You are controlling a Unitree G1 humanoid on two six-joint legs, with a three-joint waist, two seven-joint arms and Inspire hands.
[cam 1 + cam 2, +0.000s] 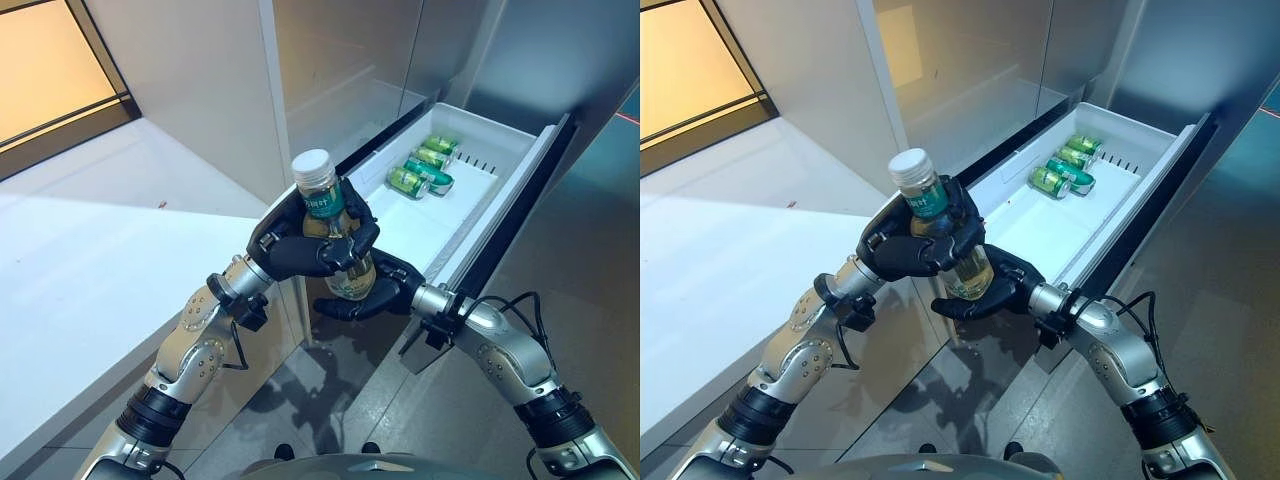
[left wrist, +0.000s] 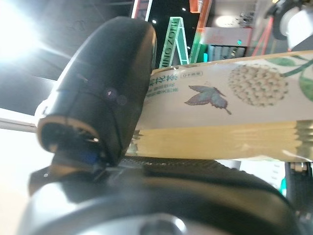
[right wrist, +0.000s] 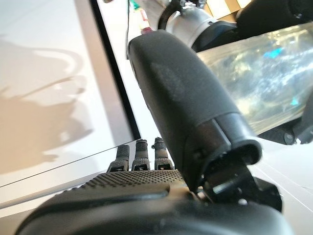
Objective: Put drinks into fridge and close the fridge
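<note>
While the fingers (image 1: pixel 340 252) of the left hand (image 1: pixel 300 245) are curled round the bottle (image 1: pixel 335 232), gripping its middle just below the green neck label, the right hand (image 1: pixel 375 290) is open at the bottle's base, not yet holding it. The bottle stands nearly upright between the two hands, white cap (image 1: pixel 312 163) on top, pale yellow drink inside; the left wrist view shows its label with a butterfly and a round flower head pressed against that hand's thumb (image 2: pixel 105 93).

The left hand holds it in the air just in front of the near corner of the fridge drawer (image 1: pixel 520 150), which is pulled out. The white drawer holds four green cans (image 1: pixel 425 170) lying on their sides in a row toward its far end, well apart from the bottle. To the left runs a white desk (image 1: pixel 90 260), with a grey floor (image 1: pixel 330 400) below.
</note>
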